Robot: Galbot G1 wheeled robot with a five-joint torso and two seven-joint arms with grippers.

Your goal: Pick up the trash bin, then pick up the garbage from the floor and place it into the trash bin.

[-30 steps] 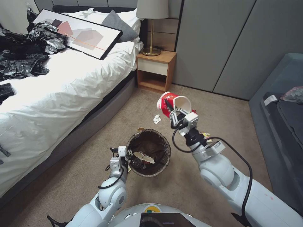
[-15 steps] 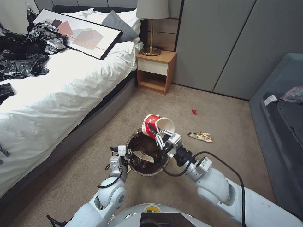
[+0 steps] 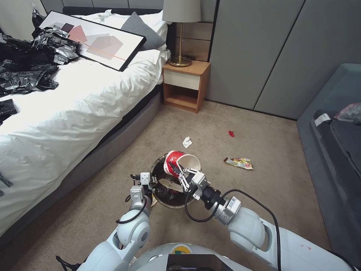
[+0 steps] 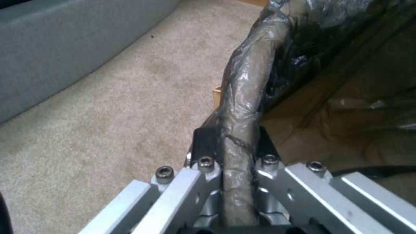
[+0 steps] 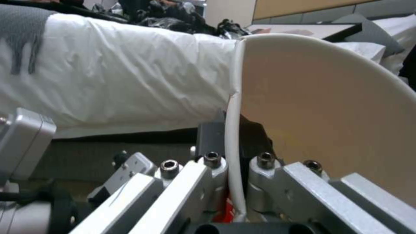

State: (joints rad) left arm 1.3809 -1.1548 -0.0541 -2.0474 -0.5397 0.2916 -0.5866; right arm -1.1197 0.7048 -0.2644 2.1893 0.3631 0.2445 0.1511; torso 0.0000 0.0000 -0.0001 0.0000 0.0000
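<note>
The trash bin (image 3: 170, 205), white with a dark bag over its rim, hangs just above the carpet in front of me. My left gripper (image 3: 151, 183) is shut on its near-left rim; the left wrist view shows the fingers (image 4: 203, 143) clamping the bag-wrapped rim (image 4: 245, 97). My right gripper (image 3: 179, 174) is shut on the rim of a red-and-white paper cup (image 3: 176, 162), held tilted over the bin's mouth. In the right wrist view the cup (image 5: 329, 110) has its rim pinched in the gripper (image 5: 232, 143). A white cup (image 3: 168, 185) lies inside. A white scrap (image 3: 187, 142), a red scrap (image 3: 231, 133) and a multicoloured wrapper (image 3: 238, 162) lie on the floor.
A bed (image 3: 67, 113) runs along the left, carrying black plastic sheets (image 3: 26, 64) and a framed picture (image 3: 94, 39). A wooden nightstand (image 3: 186, 84) with a lamp stands at the back. A grey sofa (image 3: 334, 150) borders the right. Open carpet lies between them.
My right arm has carried the cup left and down, from above the floor beyond the bin to right over its mouth. The left gripper and bin have stayed put.
</note>
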